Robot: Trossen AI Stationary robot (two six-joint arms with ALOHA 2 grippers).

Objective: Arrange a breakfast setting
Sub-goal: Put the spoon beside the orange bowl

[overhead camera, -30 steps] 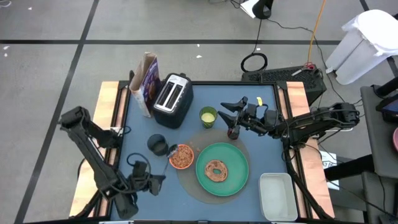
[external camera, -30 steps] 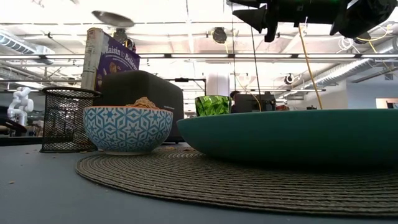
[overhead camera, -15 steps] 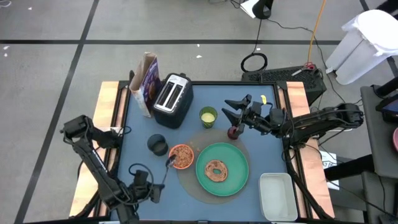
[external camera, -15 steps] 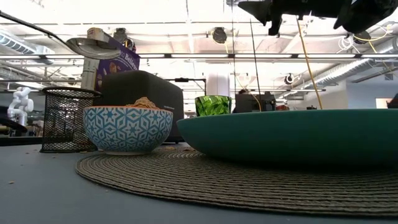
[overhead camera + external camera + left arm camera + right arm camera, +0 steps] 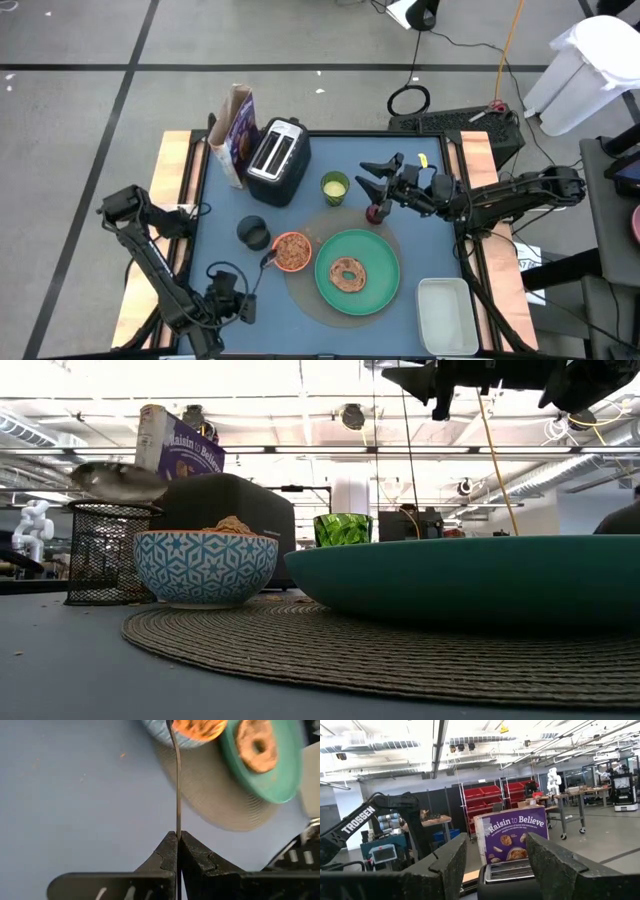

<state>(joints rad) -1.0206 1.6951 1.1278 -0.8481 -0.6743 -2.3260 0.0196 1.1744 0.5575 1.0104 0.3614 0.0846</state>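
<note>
I have the left gripper [image 5: 177,840] pinched tight on the handle of the metal spoon [image 5: 177,785], its two fingers closed flat against each other with only the thin shaft between them. I hold it by the handle's end so the bowl end reaches well ahead of the fingers, which keeps the gripper itself clear of the crockery. Straight ahead of that gripper, the spoon's far end hovers above and beside the near rim of the small orange bowl [image 5: 292,251]; it does not touch the cereal inside. The level camera shows the spoon head beside the bowl on its outer side, just above rim height, so I judge I am setting the spoon by or into the bowl. Beyond the bowl from this gripper lies the large round green plate [image 5: 383,283] with the brown bagel [image 5: 349,272] on it, both on the woven mat [image 5: 305,295]. My right gripper [image 5: 372,177] hangs with its fingers half open and nothing between them. Just under it, off the plate's far edge, sits the small dark-red fruit [image 5: 376,211]. Straight ahead of that gripper stand the toaster [image 5: 278,160] and the purple cereal box [image 5: 239,132], and the green cup [image 5: 334,186] sits nearer. The fruit looks like the next thing to bring to the plate, and the open fingers suit that.
</note>
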